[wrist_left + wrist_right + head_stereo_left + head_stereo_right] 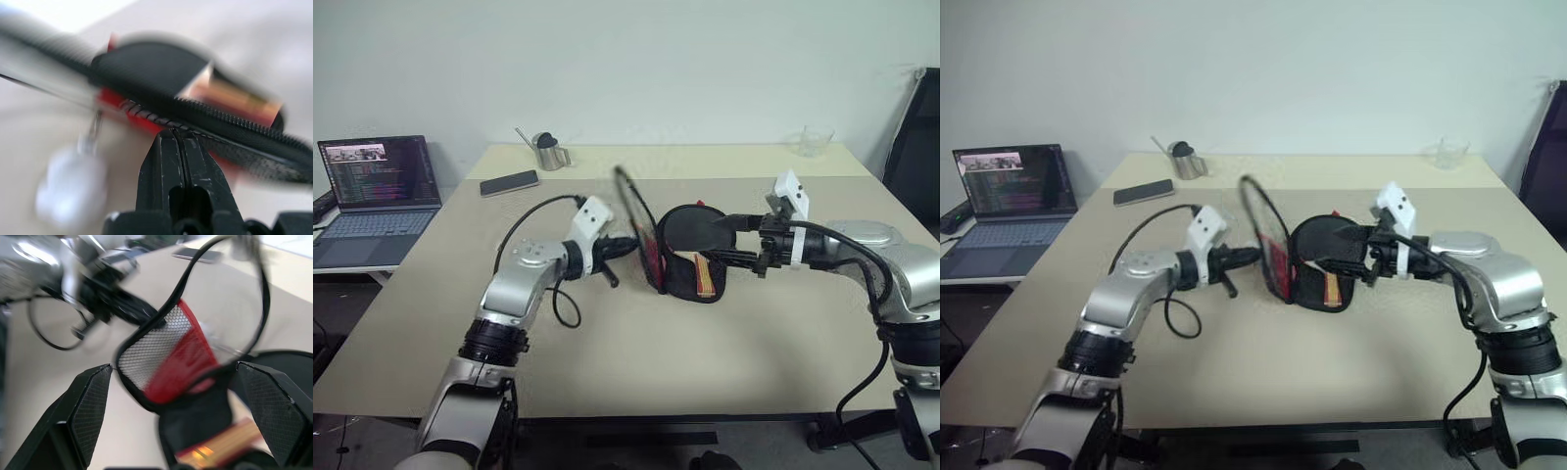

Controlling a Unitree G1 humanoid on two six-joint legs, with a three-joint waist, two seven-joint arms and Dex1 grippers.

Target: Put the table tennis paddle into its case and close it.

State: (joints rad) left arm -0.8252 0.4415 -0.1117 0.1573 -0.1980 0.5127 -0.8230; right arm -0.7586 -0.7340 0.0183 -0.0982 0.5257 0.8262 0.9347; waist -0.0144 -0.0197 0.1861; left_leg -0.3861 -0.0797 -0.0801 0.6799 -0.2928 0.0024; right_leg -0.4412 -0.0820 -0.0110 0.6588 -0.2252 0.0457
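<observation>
Beige tabletop (607, 333) carries the whole job, and near its middle lies the case (690, 279), its lower half flat on the surface with the paddle (690, 232) resting in it, black face up and the striped wooden handle (705, 274) pointing toward the robot. The case's lid flap (641, 230), red with a mesh pocket, stands nearly upright on the left side of the paddle. The left gripper (628, 245) has its fingers pressed together on the zipper rim of that flap, as the left wrist view shows, and holds it raised. The right gripper (736, 240) hangs over the far right side of the paddle with its fingers spread wide, gripping nothing. By my reading the paddle is already in, and the closing step is in hand: the flap needs folding down over the paddle, then the zipper must be run round the rim, with the other gripper steadying the case. Farther off, a phone (509, 182) and a metal cup (548, 152) sit toward the far left of the table, a clear cup (815, 141) at the far right, and an open laptop (377, 191) rests on a side surface left, before a plain pale wall.
</observation>
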